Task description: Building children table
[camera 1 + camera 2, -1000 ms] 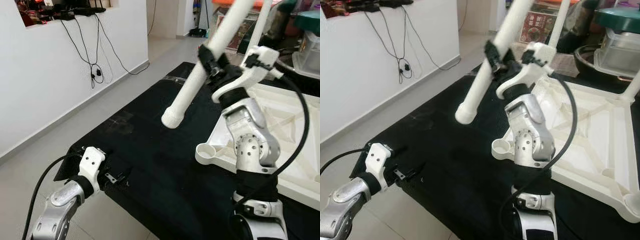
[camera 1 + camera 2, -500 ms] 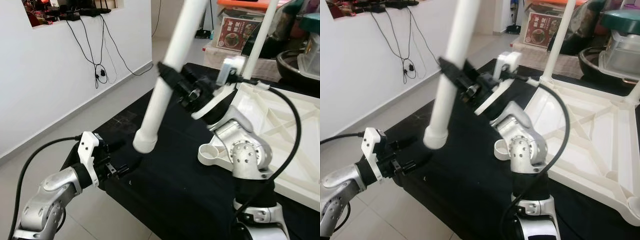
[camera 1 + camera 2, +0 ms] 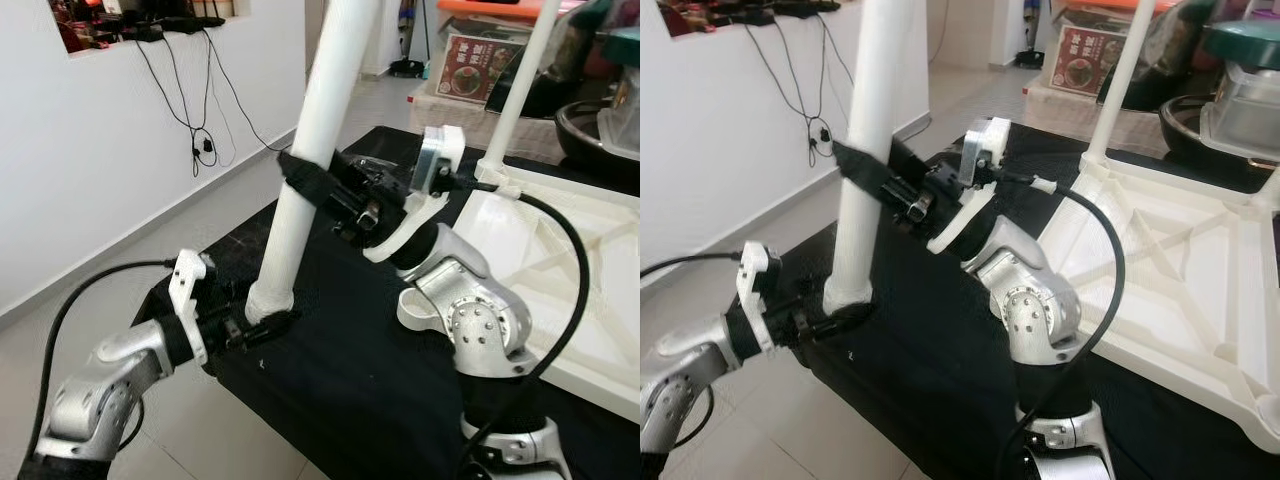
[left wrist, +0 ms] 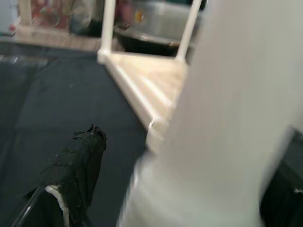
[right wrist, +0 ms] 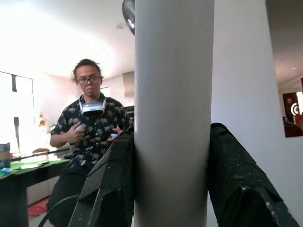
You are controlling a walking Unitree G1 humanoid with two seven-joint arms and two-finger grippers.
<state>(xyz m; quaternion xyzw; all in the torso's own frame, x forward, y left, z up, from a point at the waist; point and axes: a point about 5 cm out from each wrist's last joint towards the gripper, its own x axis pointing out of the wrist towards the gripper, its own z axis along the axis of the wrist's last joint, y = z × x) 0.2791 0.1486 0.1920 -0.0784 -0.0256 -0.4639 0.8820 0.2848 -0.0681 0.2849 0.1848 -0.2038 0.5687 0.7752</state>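
The right claw (image 3: 318, 190) has its two black fingers (image 5: 116, 184) clamped on either side of a long white round plastic table leg (image 3: 318, 130), gripping it partway up, and the leg stands nearly upright, leaning slightly, with its flared lower end (image 3: 848, 292) held in the air above the black cloth-covered tabletop (image 3: 330, 340) near the front-left edge. Right there at the foot of the leg sits the left claw (image 3: 262, 325), reaching in from the robot's left, its fingers parted around the leg's base, one dark fingertip (image 4: 75, 165) showing beside the blurred white tube in the left wrist view; whether they actually press on it, I cannot tell. The silver right arm (image 3: 475, 320) rises from below and bends over to the leg, a black cable (image 3: 575, 260) looping around it. Just beyond that arm lies the white plastic children's table top (image 3: 1180, 270), upside down on the black tabletop, its ribbed underside facing up, with a round empty corner socket (image 3: 415, 305) tucked beside the arm's joint. Another white leg (image 3: 1118, 80) is planted upright in the far corner of that upturned piece. Off to the left, a white wall (image 3: 100, 150) with dangling black cables (image 3: 200, 120), pale floor tiles (image 3: 180, 220) below. In the right wrist view, past the gripped leg, a person in a dark patterned shirt (image 5: 90, 127) stands with a headset hanging at the chest.
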